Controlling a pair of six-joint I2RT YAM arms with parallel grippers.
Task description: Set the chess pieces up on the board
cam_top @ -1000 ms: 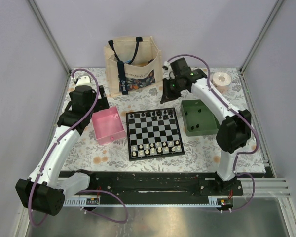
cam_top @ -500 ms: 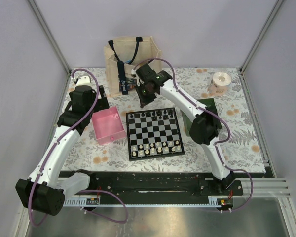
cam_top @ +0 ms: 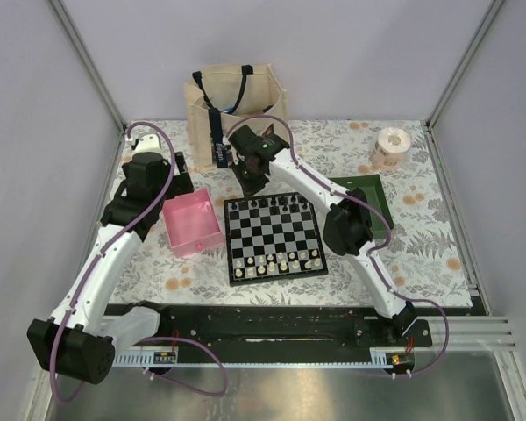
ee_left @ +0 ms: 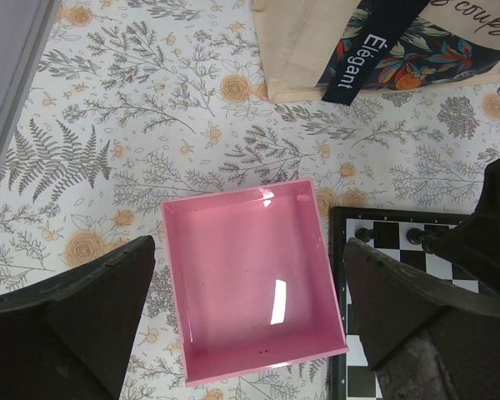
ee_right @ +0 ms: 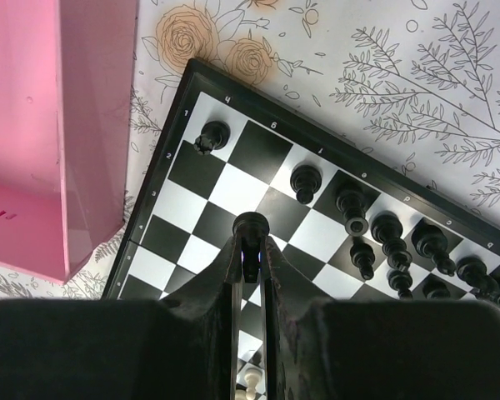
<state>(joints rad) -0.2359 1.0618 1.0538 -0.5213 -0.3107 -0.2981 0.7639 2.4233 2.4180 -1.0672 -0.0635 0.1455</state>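
The right gripper [ee_right: 250,250] is pressed onto a small black chess piece [ee_right: 251,225], pinching it above its rounded base, which pokes out beyond the fingertips. It hangs above the far-left corner of the chessboard [ee_right: 156,197], over the second row in from the far edge. Other black pieces [ee_right: 306,179] stand along the two far rows beside it, some squares among them bare, and the white pieces [cam_top: 276,260] are lined up along the near rows. The left gripper [ee_left: 248,250] is spread wide and holds nothing, poised over the pink tray [ee_left: 243,193] just left of the board. The held piece looks like hard, smooth plastic: very light, stiff, in no danger of crushing, but slick enough to twist or squirt out of a tight pinch. Its narrow upper part is the sensible place to hold it, as here, since that leaves the base free to meet the square. The base is small beside the square, so the piece will likely topple if it is let go tilted or from any height. The neighbouring pieces stand near enough that opening fingers could knock one over.
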